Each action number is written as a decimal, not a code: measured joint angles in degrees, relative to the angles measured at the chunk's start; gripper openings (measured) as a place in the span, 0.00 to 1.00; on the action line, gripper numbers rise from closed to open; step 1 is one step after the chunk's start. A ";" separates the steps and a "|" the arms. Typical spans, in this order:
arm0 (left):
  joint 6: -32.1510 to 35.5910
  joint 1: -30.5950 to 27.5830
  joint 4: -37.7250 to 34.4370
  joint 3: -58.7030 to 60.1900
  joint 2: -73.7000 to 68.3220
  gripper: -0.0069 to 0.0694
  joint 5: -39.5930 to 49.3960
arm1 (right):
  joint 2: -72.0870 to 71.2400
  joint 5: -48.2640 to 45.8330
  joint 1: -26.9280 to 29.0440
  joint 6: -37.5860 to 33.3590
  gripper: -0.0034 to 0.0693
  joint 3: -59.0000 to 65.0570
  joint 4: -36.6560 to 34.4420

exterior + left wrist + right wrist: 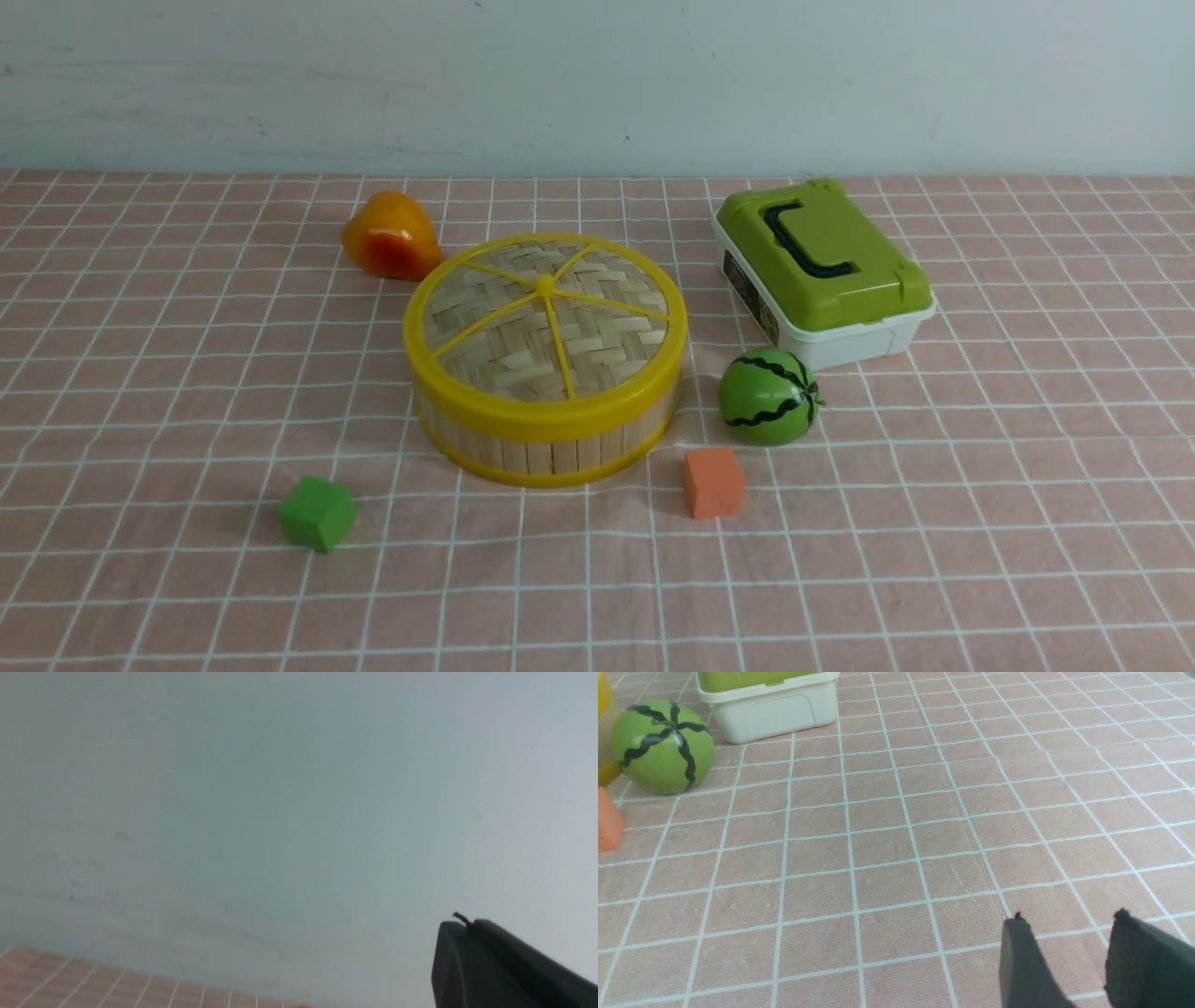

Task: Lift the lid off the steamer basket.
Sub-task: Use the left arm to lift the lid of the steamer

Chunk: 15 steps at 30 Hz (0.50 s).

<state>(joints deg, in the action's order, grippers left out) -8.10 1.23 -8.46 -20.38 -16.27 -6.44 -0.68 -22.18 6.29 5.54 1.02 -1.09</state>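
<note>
- lid: woven bamboo, matt; rim yellow plastic, smooth
- steamer basket: bamboo-slat wall, yellow plastic rim
- toy watermelon: smooth, glossy
- lidded box: smooth plastic, slight sheen
- my right gripper: dark, matt
- green cube: matt

Shows near-black fingers on left tool, with smooth, matte-looking faces and rounded ends. Has a small, dark, pointed nub at the tip. Turns slightly bluish-grey along the narrow side face. Carries dark grey fingers on right tool too, long and slim, blurred at the edges. Ends in little dark points there, with slightly uneven outlines. Looks plain, too soft-focus for finer surface detail.
</note>
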 joint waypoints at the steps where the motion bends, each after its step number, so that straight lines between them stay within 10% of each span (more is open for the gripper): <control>1: 0.05 0.00 0.00 -2.51 -5.37 0.07 1.28 | 0.00 0.00 0.00 0.00 0.38 0.00 0.00; 15: -0.65 0.00 -2.63 -27.64 -40.49 0.07 27.23 | 0.00 0.00 0.00 0.00 0.38 0.00 0.00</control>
<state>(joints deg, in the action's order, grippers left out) -8.75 1.23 -11.09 -48.02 -56.76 20.79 -0.68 -22.18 6.29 5.54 1.02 -1.09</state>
